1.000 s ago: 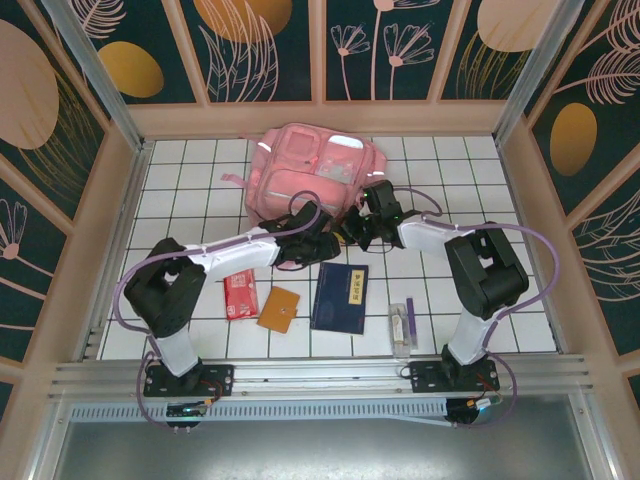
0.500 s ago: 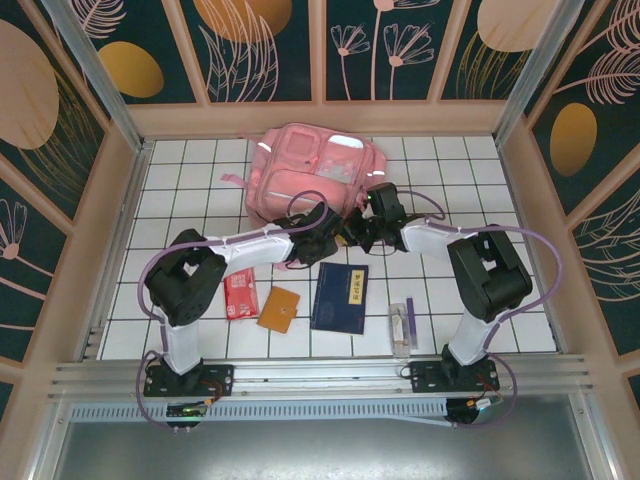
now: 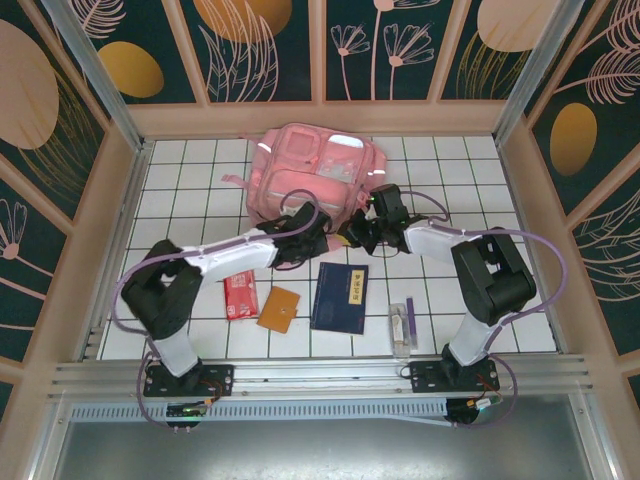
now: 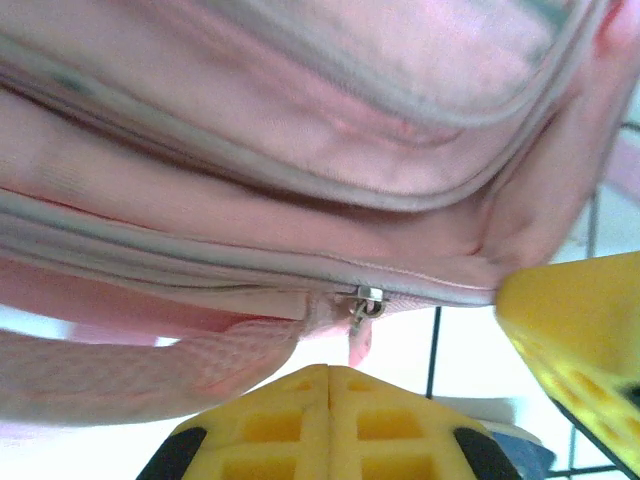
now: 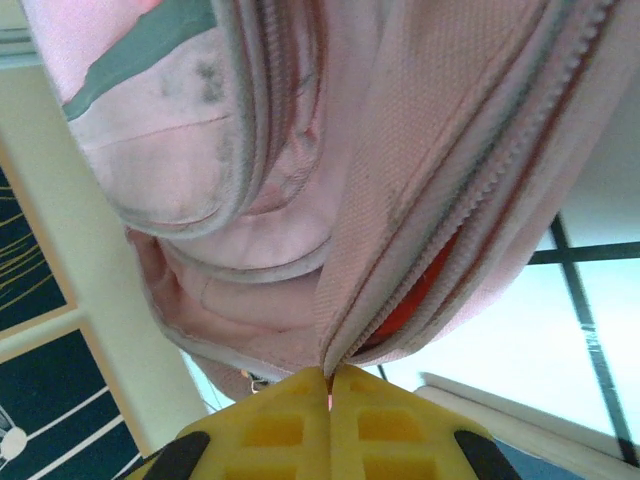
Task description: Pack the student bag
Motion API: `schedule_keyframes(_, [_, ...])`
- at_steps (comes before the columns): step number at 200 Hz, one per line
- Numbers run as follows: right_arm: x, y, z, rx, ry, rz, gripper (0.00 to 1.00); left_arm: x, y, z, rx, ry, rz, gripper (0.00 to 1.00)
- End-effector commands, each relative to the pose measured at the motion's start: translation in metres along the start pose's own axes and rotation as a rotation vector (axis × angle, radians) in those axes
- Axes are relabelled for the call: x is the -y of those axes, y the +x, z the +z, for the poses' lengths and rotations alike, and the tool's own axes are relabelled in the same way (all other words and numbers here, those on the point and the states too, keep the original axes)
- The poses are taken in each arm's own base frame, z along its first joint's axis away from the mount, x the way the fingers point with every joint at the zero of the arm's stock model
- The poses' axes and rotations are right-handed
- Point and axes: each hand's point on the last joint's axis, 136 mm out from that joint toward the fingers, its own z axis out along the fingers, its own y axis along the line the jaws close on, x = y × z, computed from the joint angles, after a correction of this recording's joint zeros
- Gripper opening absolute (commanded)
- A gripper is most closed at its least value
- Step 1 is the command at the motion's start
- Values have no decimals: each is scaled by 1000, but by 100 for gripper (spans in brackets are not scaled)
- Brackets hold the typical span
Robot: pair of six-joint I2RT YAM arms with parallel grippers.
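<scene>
White gridded bench carries the student bag at its far middle, front pockets facing up. At the bag's near edge the right end effector is closed, pinching a pink fabric edge beside a zipper. The left end effector is close by, its fingers pressed together under a zipper pull, with nothing visible between them. Nearer the arms lie a red pack, an orange wallet, a dark blue book and a clear case.
</scene>
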Motion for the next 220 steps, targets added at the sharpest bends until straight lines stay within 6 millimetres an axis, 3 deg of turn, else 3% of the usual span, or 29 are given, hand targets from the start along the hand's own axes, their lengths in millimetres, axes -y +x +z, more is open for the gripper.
schedule_keyframes(1, [-3, -12, -14, 56, 23, -42, 0, 4, -16, -22, 47, 62, 35, 0])
schedule_keyframes(12, [-3, -12, -15, 59, 23, -30, 0, 6, -13, -27, 32, 78, 54, 0])
schedule_keyframes(26, [2, -12, -16, 65, 41, -2, 33, 4, -9, -29, 18, 91, 72, 0])
schedule_keyframes(44, [3, -10, -20, 61, 59, 31, 44, 20, -3, -27, -10, 176, 124, 0])
schedule_keyframes(58, [4, -10, -24, 72, 86, 47, 48, 38, 4, -26, -61, 250, 156, 25])
schedule_keyframes(68, [6, -13, -28, 92, 103, 53, 49, 46, 7, -24, -84, 266, 153, 38])
schedule_keyframes(91, [13, -20, -31, 110, 122, 62, 51, 56, 4, -20, -74, 258, 122, 44])
schedule_keyframes(104, [16, -23, -29, 93, 112, 71, 51, 56, 2, -18, -66, 218, 104, 44])
schedule_keyframes(109, [17, -26, -29, 92, 109, 73, 51, 49, 6, -7, -76, 166, 100, 45])
schedule_keyframes(134, [20, -36, -32, 97, 101, 57, 51, 34, 2, 1, -35, 13, 79, 44])
schedule_keyframes(200, [14, -51, -31, 87, 67, 22, 51, 20, 22, 24, -59, -134, 37, 45])
schedule_keyframes(220, [19, -54, -27, 94, 79, 29, 51, 18, 16, 33, -36, -174, 61, 45])
